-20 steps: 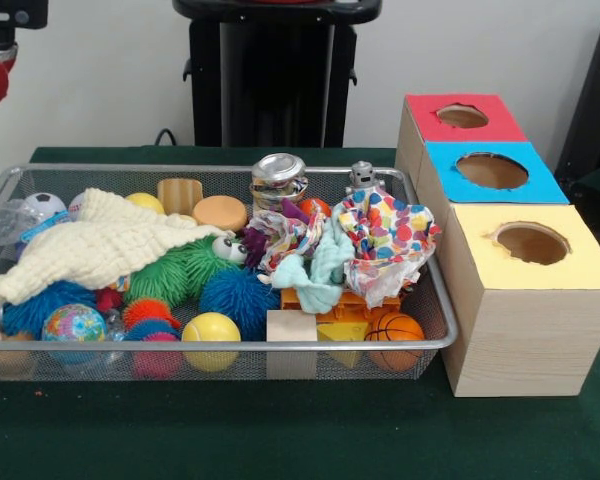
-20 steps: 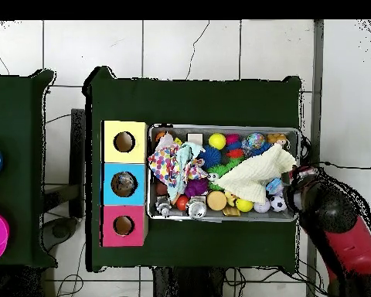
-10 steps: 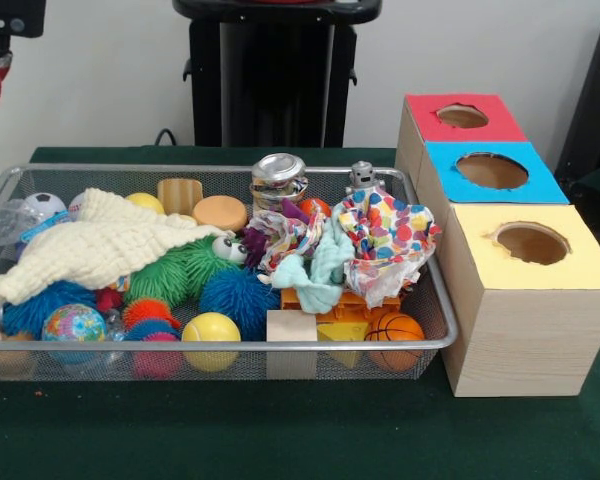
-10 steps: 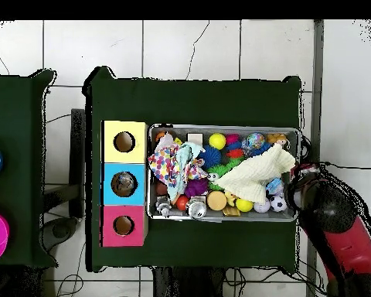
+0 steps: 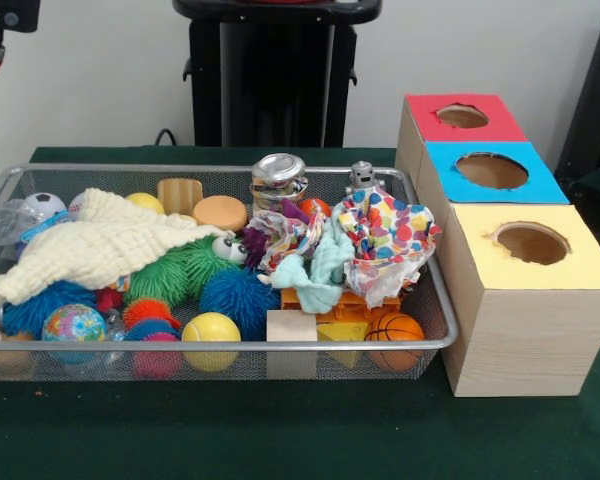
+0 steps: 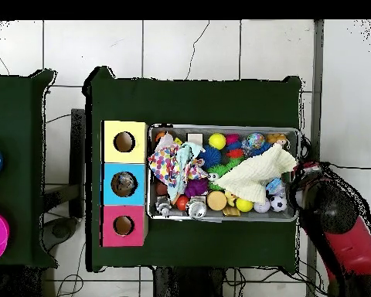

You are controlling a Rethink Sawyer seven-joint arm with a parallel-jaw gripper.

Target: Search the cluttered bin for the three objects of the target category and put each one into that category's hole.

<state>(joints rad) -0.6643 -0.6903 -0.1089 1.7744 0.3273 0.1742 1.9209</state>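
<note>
A wire mesh bin (image 5: pixel 230 170) (image 6: pixel 219 128) holds a jumble of toys. In it lie a cream knitted cloth (image 5: pixel 100 245), a polka-dot cloth (image 5: pixel 390 235), a teal cloth (image 5: pixel 315 270), spiky balls (image 5: pixel 235 295), a yellow ball (image 5: pixel 211 330), a small basketball (image 5: pixel 393 328), a wooden block (image 5: pixel 291 328) and a metal can (image 5: pixel 278 178). Beside the bin stand three boxes with a round hole on top: red (image 5: pixel 425 125), blue (image 5: pixel 450 185) and yellow (image 5: pixel 480 265). My gripper (image 6: pixel 321 203) hangs just outside the bin's end farthest from the boxes, hidden under the arm.
A small robot figure (image 5: pixel 362 178), wooden discs (image 5: pixel 220 212), a globe ball (image 5: pixel 73 323) and a soccer ball (image 5: pixel 45 205) also lie in the bin. Something sits inside the blue box's hole (image 6: pixel 124 184). A second green table (image 6: pixel 11 155) stands beside this one.
The arm has drifted slightly away from the bin's end in the overhead view and risen almost out of the front view's top left corner. Nothing in the bin moved.
</note>
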